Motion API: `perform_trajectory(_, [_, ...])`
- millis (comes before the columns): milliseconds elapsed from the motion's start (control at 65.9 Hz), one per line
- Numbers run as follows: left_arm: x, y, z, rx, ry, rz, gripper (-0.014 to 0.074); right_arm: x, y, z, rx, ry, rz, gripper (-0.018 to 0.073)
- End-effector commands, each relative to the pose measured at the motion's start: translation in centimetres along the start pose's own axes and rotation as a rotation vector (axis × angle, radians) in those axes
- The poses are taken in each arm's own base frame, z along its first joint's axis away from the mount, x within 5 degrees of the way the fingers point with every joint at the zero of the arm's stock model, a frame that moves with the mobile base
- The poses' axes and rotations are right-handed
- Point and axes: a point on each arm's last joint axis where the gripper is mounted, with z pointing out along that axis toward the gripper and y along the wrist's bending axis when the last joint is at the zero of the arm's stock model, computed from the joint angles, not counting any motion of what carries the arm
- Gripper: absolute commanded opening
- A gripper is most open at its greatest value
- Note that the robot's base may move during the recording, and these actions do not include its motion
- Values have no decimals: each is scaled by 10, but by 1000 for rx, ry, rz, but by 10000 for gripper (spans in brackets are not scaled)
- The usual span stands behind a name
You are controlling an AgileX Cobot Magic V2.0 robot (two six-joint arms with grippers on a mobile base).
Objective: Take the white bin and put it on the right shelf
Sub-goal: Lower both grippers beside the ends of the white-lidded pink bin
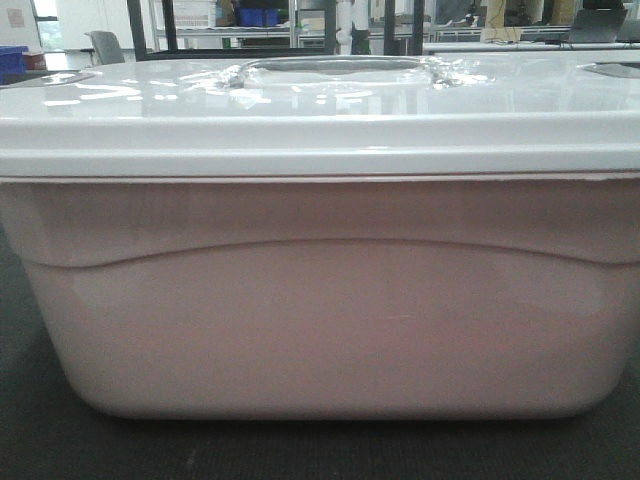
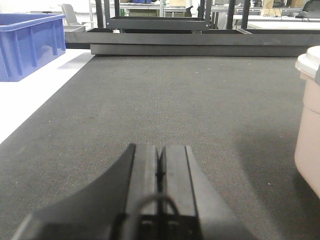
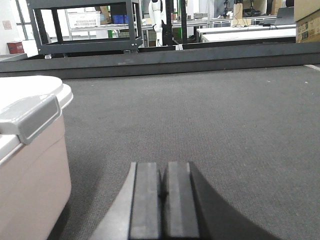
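The white bin (image 1: 320,300) fills the front view: a pinkish translucent tub with a curved ridge, under a glossy white lid (image 1: 300,105) with a recessed handle. It rests on dark grey carpet-like surface. In the left wrist view the white bin (image 2: 309,115) shows at the right edge, and my left gripper (image 2: 160,150) is shut and holds nothing, well left of it. In the right wrist view the white bin (image 3: 30,150) with its grey latch (image 3: 32,117) stands at the left, and my right gripper (image 3: 160,167) is shut and holds nothing, to its right. The right shelf is out of view.
A blue plastic bin (image 2: 27,45) stands on a white surface at the far left. A dark raised edge (image 3: 165,57) borders the carpet at the back. Dark-framed carts (image 2: 157,20) and tables stand beyond it.
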Motion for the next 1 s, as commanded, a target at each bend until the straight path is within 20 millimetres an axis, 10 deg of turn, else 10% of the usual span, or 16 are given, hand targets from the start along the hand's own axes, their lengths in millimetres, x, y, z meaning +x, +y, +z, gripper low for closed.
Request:
perform_trajectory(0, [-9,0,-1,-4,-101,-13,-117,-10,1,-2,-7,-106,-11,55])
perform_trajectory(485, [-23,1,-4,-4,-157,-96,-117,-18,2,-3,-14,-161,-11,55])
perform_trajectory(986, [-174,9,-24,-17,-152,13,-117,-157,20,-19,-10,-159,-11,55])
